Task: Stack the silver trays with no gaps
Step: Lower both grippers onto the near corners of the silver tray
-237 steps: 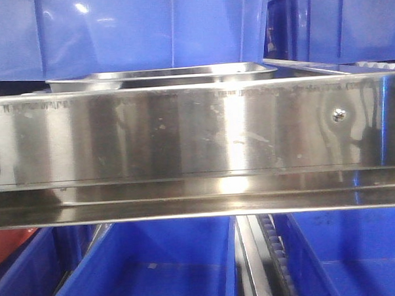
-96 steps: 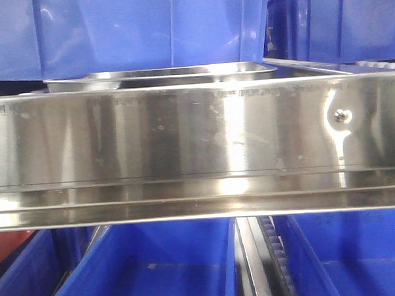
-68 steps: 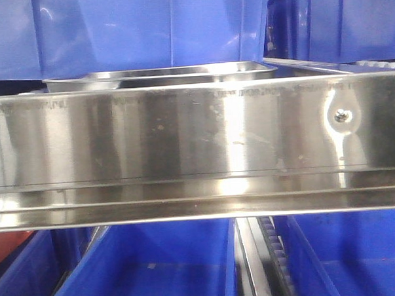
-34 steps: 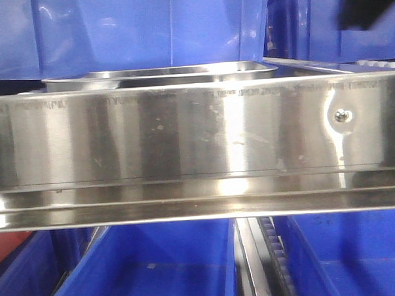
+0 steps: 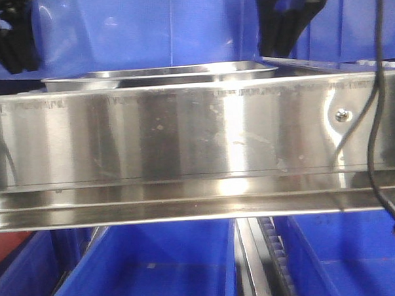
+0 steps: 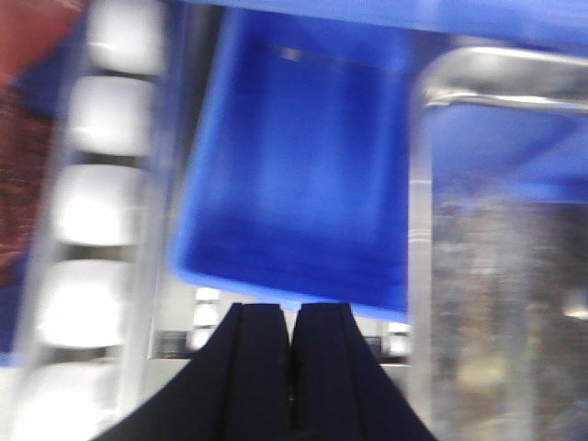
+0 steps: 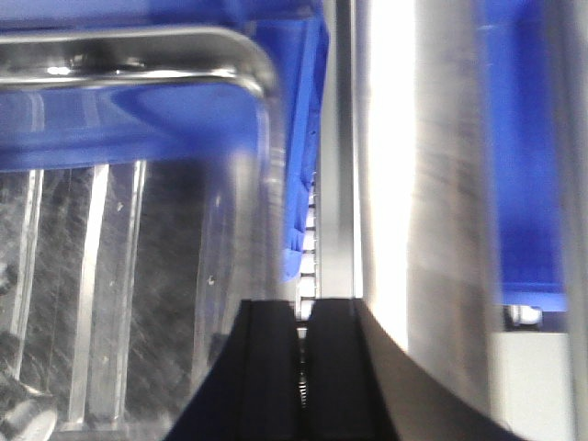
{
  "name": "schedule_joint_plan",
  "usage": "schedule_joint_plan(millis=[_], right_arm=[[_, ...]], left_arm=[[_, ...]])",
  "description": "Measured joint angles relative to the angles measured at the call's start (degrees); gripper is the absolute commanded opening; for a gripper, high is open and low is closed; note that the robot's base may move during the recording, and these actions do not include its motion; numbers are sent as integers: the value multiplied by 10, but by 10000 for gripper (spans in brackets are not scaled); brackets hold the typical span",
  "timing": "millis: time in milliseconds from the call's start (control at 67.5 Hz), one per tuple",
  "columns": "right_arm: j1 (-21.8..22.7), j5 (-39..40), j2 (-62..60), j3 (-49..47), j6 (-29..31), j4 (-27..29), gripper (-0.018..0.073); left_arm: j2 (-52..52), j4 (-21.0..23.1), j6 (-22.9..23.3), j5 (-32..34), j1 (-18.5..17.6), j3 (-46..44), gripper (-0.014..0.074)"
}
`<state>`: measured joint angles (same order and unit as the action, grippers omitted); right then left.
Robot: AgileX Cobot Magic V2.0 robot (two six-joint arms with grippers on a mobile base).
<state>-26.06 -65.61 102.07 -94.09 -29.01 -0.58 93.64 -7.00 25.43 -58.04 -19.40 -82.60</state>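
Observation:
One silver tray [image 5: 158, 75] rests behind the shelf rail, only its rim showing in the front view. The left wrist view catches its left rim and inside [image 6: 501, 276]; the right wrist view shows its ribbed bottom and right corner [image 7: 129, 230]. My left gripper [image 5: 11, 61] hangs above the tray's left end, fingers shut with nothing between them [image 6: 290, 312]. My right gripper [image 5: 285, 46] hangs above the tray's right end, also shut and empty [image 7: 303, 308]. Any other tray is out of view.
A wide steel shelf rail [image 5: 197, 131] with a screw [image 5: 341, 115] crosses the front view. Blue bins stand behind [image 5: 146, 29] and below [image 5: 163, 267]. A black cable [image 5: 376, 114] hangs at the right. White rollers [image 6: 101, 184] run left of a blue bin [image 6: 294, 175].
Both grippers have dropped into the top of the front view; half a second ago only a dark shape showed at the top right. The tray has not moved.

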Motion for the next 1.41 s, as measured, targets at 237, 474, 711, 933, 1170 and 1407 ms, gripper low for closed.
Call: schedule_joint_plan(millis=[237, 474, 711, 933, 1170, 1407], right_arm=[[0, 1, 9, -1, -1, -1, -14], [0, 1, 9, -1, -1, -1, -14], [0, 1, 9, -1, -2, -2, -14], [0, 1, 9, -1, -2, -2, 60], [0, 7, 9, -1, -2, -2, 190], [0, 14, 9, -1, -2, 2, 127]], left_arm=[[10, -15, 35, 30, -42, -1, -7], [24, -25, 44, 32, -46, -4, -7], [28, -27, 45, 29, -46, -20, -7], [28, -31, 46, 25, -46, -24, 81], [28, -38, 46, 21, -46, -24, 256], [36, -38, 46, 20, -46, -24, 240]])
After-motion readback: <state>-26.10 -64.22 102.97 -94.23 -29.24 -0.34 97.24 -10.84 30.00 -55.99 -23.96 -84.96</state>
